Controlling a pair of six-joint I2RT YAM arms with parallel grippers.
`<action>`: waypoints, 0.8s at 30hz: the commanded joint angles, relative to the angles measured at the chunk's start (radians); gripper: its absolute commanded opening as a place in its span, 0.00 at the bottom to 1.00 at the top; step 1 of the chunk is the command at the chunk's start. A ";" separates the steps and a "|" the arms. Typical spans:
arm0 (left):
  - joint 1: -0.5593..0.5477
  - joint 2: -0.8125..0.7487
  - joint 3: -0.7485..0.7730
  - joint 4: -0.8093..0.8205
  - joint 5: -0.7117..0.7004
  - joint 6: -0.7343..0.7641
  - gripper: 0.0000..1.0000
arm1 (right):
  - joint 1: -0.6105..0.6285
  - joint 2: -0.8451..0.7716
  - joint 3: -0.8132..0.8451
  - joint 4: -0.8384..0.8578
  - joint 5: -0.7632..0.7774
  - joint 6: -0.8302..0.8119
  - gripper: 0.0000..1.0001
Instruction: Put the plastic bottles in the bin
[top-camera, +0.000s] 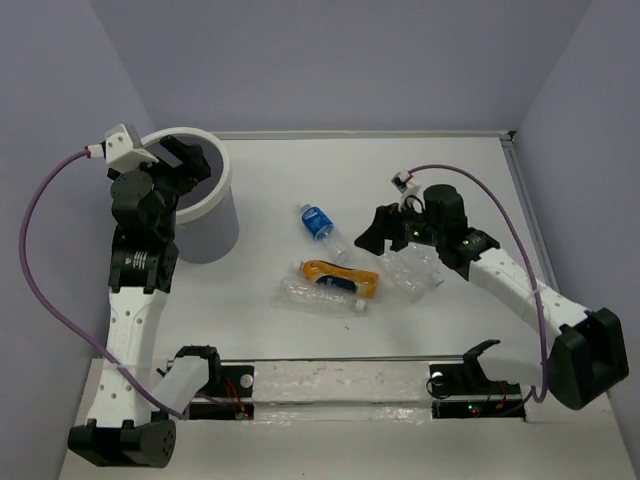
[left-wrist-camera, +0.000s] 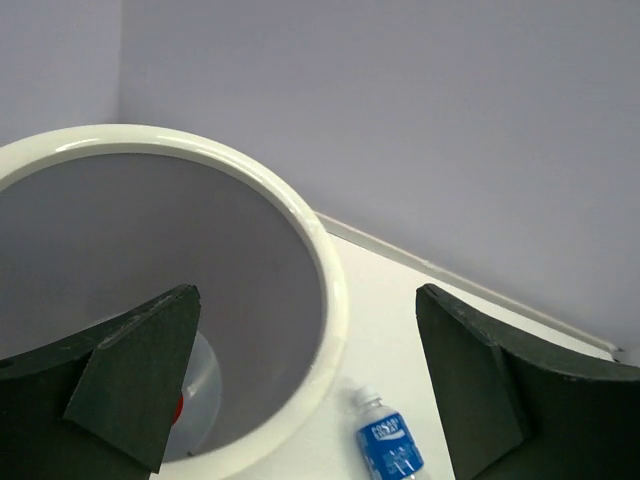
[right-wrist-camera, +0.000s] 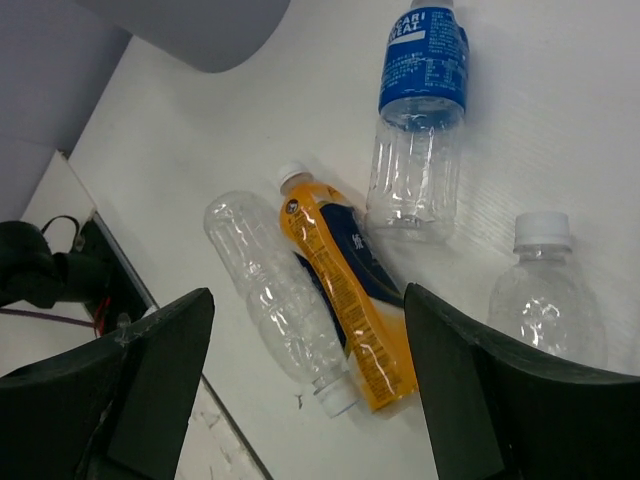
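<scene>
Top view: the bin (top-camera: 224, 180) stands at ten o'clock on the desk (top-camera: 450, 180); the left fingers (top-camera: 190, 160) hang spread and empty over its mouth; the right fingers (top-camera: 372, 232), parted and holding nothing, hover above the loose plastic bottles (top-camera: 340, 277) at centre.

Left wrist view: one clear bottle (left-wrist-camera: 200, 395) lies inside the bin.

Right wrist view: the blue-label bottle (right-wrist-camera: 420, 120) at one o'clock reads "CARI" and "WEAT"; the orange bottle (right-wrist-camera: 350, 300) at six o'clock looks the likeliest pick; straddle its middle squarely, sparing the ribbed bottle (right-wrist-camera: 270, 285) just beside it.
</scene>
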 joint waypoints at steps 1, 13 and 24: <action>-0.015 -0.101 -0.050 0.036 0.212 -0.010 0.99 | 0.075 0.162 0.140 -0.054 0.172 -0.093 0.83; -0.062 -0.385 -0.330 0.002 0.746 -0.011 0.99 | 0.150 0.717 0.720 -0.329 0.358 -0.291 0.88; -0.165 -0.457 -0.341 -0.002 0.880 -0.001 0.99 | 0.232 1.135 1.176 -0.499 0.450 -0.303 0.86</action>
